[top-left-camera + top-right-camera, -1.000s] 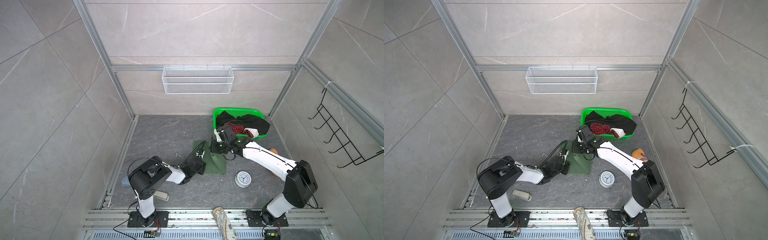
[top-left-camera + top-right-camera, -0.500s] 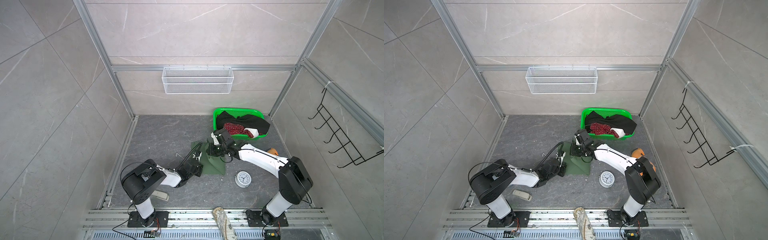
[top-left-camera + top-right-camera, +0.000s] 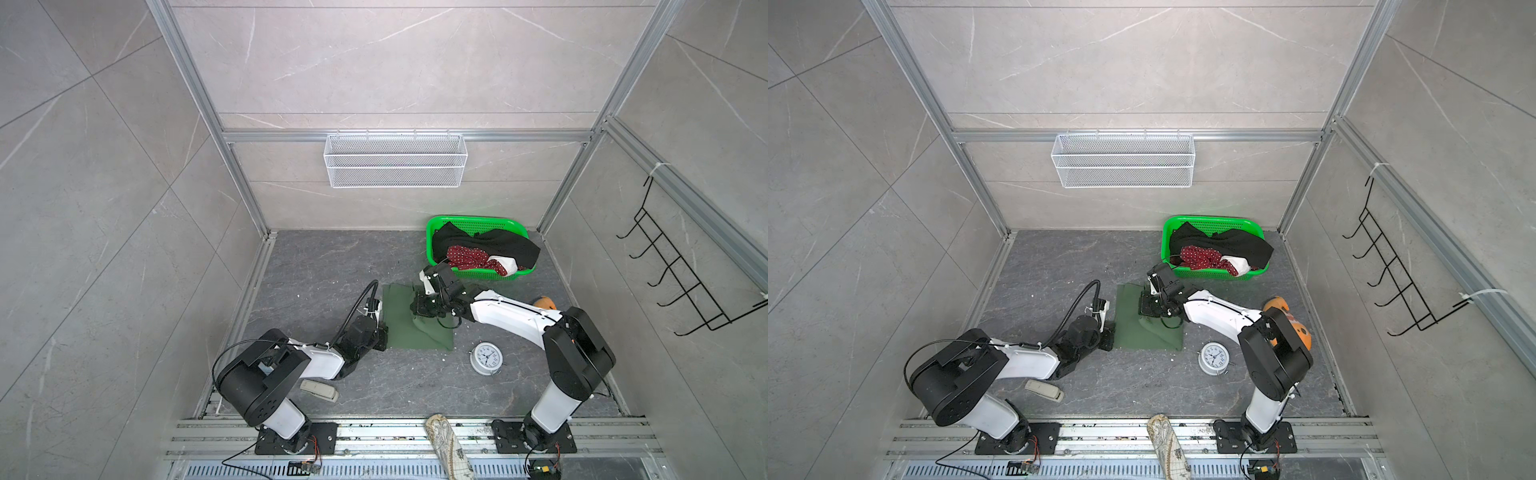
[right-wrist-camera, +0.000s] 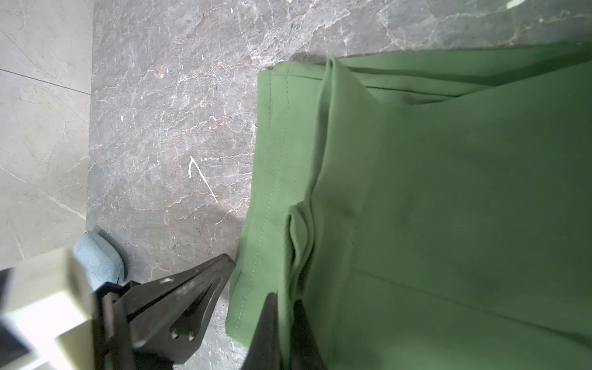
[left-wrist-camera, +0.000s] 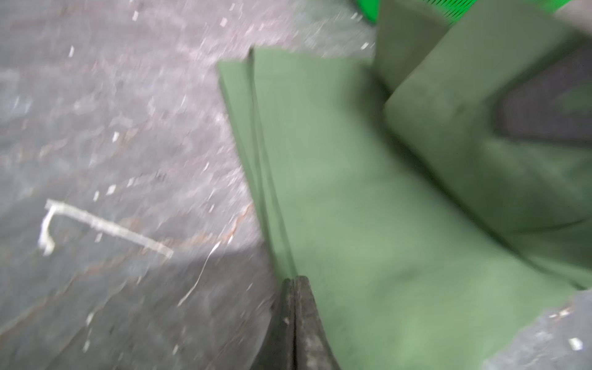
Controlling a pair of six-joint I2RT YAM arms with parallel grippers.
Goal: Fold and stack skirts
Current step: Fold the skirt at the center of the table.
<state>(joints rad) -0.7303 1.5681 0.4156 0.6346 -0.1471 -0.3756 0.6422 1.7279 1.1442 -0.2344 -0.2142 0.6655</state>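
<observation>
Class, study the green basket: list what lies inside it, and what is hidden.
Inside the green basket lie a black skirt, draped over its rim, and a red dotted skirt with a white patch. Whatever lies beneath them is covered.

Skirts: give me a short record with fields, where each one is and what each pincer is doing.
green skirt: outside the green basket, partly folded, one fold lifted
red dotted skirt: in the basket
black skirt: in the basket too
left pincer: shut at the green skirt's edge, grip unclear
right pincer: shut on a fold of the green skirt
stack: not started
</observation>
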